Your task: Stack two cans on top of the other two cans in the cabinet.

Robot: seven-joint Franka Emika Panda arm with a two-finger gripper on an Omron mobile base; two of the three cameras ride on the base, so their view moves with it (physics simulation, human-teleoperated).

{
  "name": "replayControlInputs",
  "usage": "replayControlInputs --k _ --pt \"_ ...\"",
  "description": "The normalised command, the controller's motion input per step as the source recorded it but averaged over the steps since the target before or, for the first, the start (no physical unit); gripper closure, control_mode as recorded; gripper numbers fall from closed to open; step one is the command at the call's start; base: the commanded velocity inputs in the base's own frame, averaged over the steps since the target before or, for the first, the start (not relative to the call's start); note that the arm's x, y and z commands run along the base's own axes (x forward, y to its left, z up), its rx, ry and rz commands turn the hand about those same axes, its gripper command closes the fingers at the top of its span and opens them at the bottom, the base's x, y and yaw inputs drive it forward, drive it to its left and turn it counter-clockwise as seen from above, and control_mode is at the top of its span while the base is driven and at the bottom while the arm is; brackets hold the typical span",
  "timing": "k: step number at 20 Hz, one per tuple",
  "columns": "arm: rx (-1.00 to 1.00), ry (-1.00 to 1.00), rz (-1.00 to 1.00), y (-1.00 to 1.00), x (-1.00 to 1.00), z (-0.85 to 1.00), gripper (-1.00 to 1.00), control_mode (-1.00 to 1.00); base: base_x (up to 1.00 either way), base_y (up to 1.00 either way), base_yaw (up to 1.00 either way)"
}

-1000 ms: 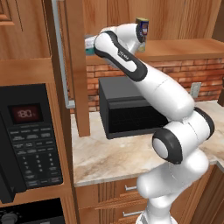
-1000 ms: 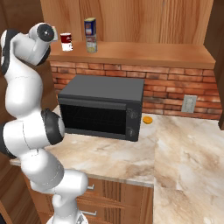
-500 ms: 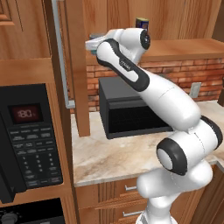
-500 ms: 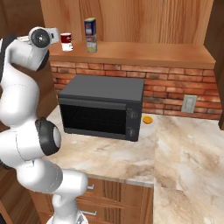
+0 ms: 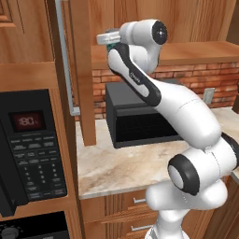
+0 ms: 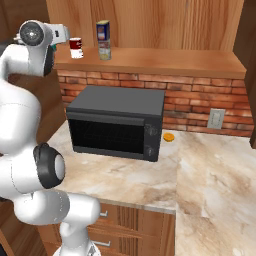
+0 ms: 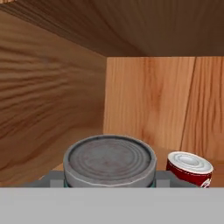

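Observation:
My gripper (image 5: 106,39) is up at the left end of the cabinet's shelf (image 6: 175,62), shut on the teal can (image 7: 109,159). That can's silver lid sits between my fingers (image 7: 51,177) in the hand view. The red-and-white can (image 6: 76,47) stands on the shelf just right of the held can and also shows as the red can (image 7: 189,168). Further right, the dark blue and yellow can (image 6: 103,30) stands stacked on the greenish-beige can (image 6: 104,51). Whether the teal can touches the shelf is hidden.
The cabinet's open door (image 5: 80,70) with its silver bar handle (image 5: 64,60) hangs just left of my hand. A black microwave box (image 6: 115,120) sits on the marble counter (image 6: 200,175) under the shelf, with a small orange thing (image 6: 169,136) beside it. A built-in oven panel (image 5: 28,149) is at far left.
The arm's upper links have swung down and the hand has shifted a little at the shelf's left end, still holding the teal can. The cans on the shelf have not moved.

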Motion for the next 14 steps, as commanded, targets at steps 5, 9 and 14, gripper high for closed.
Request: replayControlInputs --k 5,9,14 --pt "0.00 0.00 -0.13 -0.18 -0.31 0.00 1.00 -1.00 0.00 0.00 0.00" --pt "0.00 0.00 -0.12 -0.18 -0.20 0.06 1.00 -1.00 0.00 0.00 0.00" --pt "0.00 0.00 -0.10 -0.17 -0.07 0.22 1.00 -1.00 0.00 0.00 0.00"
